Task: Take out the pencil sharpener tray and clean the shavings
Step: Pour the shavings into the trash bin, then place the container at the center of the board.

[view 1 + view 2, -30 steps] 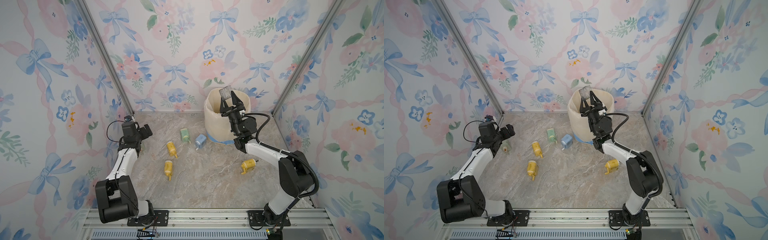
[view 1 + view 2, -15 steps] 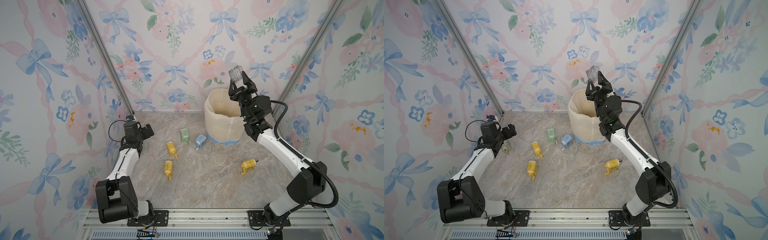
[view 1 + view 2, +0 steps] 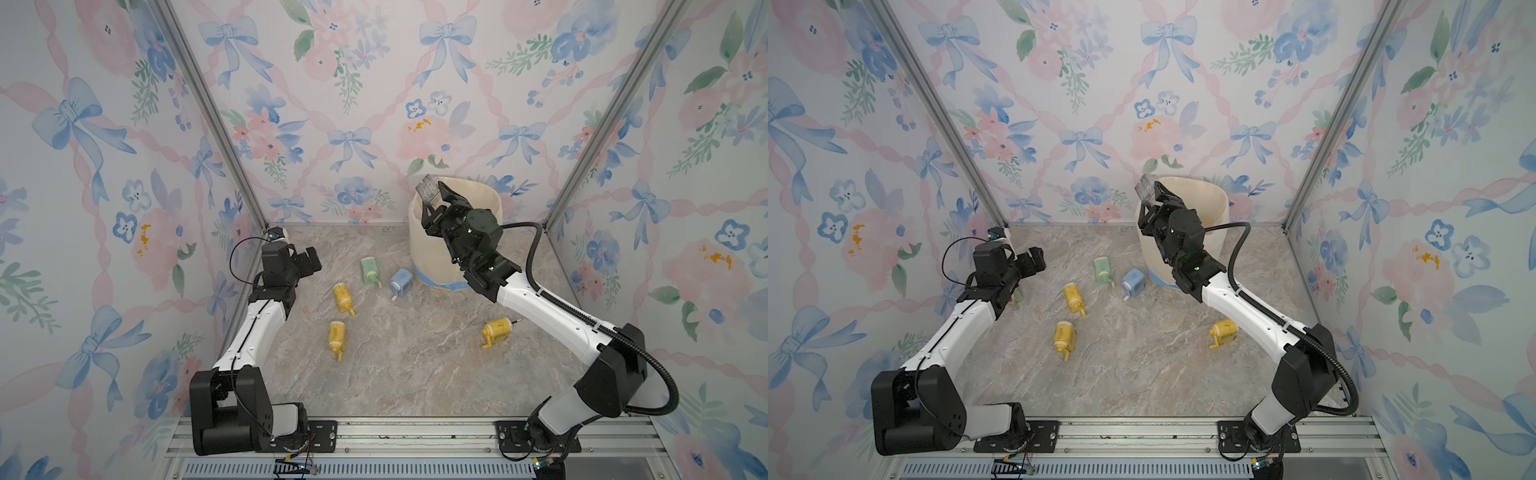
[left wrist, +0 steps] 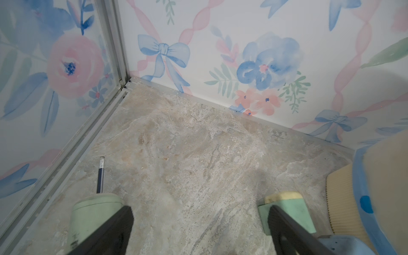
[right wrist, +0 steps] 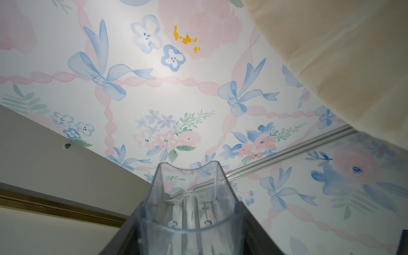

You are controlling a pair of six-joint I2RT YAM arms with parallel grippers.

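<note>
Clear plastic tray: clamped in R gripper, by cream bin rim, 1 o'clock. L gripper: jaws wide, empty, 10 o'clock.

The right gripper, clamping the clear tray, rose, then dropped back to the bin.

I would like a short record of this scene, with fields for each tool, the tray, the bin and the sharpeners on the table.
right tool: shut on the clear tray, raised beside the bin rim
clear tray: looks empty in the right wrist view
left tool: open, holding nothing, low over the table
near left tool: green sharpener by the wall, a pencil sticking out
bin: cream, upright at the back wall
lying loose: three yellow sharpeners, second green sharpener, blue sharpener
</note>
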